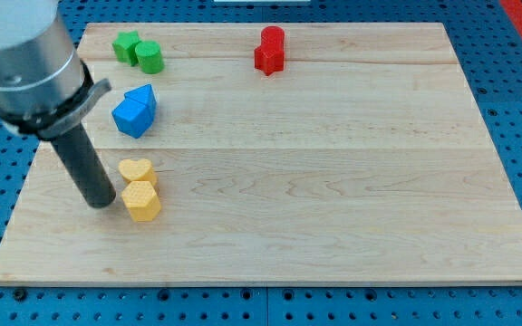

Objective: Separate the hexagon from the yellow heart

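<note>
The work surface is a pale wooden board (333, 181) made of joined planks, with the grain running from the view's left to its right. It rests on a blue perforated base (515, 136) that shows on all sides; a red patch is visible at the view's top right corner.

My tip (102, 203) rests on the board near its left edge, just left of the yellow hexagon (140, 200) and very close to it; contact cannot be confirmed. The tool is a plain dark rod with no jaws and holds nothing.

The yellow hexagon lies in the left part of the board, below centre. The yellow heart (137, 171) sits directly above it, and the two touch.

Nearer the top left corner lie two blue blocks (135, 110), pressed together, shapes unclear. At the top left corner a green block (126, 44) and a green cylinder (149, 57) sit side by side. Two red blocks (269, 49) stand together at the top edge, near its middle.
</note>
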Robot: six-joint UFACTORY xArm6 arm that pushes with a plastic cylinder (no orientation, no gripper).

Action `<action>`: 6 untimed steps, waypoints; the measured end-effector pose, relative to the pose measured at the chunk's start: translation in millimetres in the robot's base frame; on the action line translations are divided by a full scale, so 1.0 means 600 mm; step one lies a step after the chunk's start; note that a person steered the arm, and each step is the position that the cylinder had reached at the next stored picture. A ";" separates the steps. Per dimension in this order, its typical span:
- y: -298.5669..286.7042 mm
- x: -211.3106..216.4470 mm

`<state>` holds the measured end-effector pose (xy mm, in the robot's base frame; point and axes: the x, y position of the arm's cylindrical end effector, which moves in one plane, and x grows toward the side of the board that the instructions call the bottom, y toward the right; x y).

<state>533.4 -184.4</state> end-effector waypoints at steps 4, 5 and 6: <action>0.156 -0.051; 0.214 -0.096; 0.272 -0.134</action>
